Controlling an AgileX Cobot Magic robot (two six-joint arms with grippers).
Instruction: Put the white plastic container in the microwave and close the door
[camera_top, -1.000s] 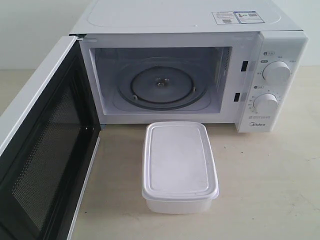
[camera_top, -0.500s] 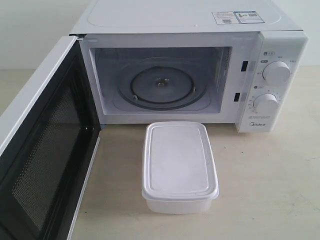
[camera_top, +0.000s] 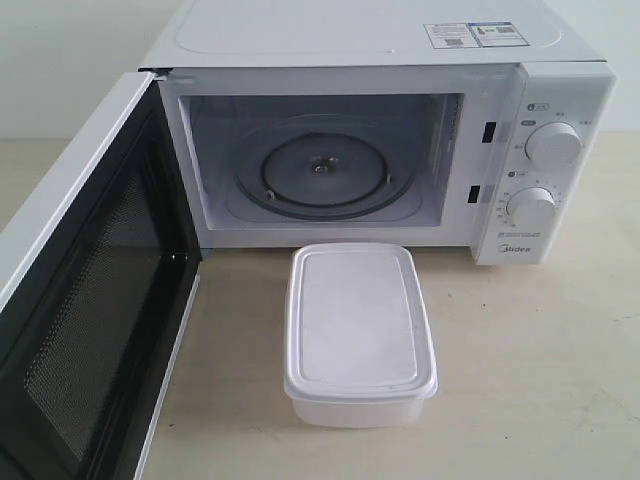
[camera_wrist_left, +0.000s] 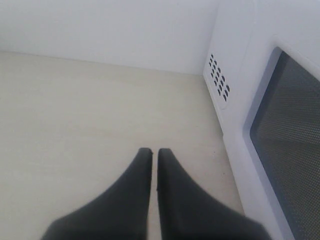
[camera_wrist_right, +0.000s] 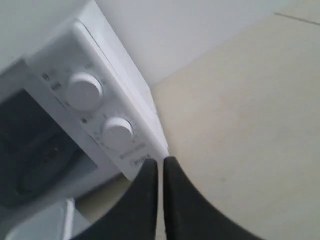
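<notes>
Left pincer (camera_wrist_left: 151, 151) closed, empty, beside wide-open door (camera_top: 90, 300); right pincer (camera_wrist_right: 161, 161) likewise, near dials (camera_wrist_right: 84, 91). White plastic container (camera_top: 358, 335), lid on, sits on bench (camera_top: 540, 380) just before microwave (camera_top: 330, 30) cavity. Task judged barely begun: loading, door-closing both remain.

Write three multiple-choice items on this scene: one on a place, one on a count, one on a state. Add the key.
1. Where does the container stand relative to the microwave?
A. inside it
B. on top of it
C. on the table in front of it

2. How many dials does the microwave have?
A. one
B. two
C. three

3. The door is:
A. wide open
B. shut
C. barely ajar

Key:
1 C, the container sits just before the open cavity, whose turntable is bare.
2 B, two round dials sit one above the other on the panel.
3 A, its mesh inner face shows, out to the left.
</notes>
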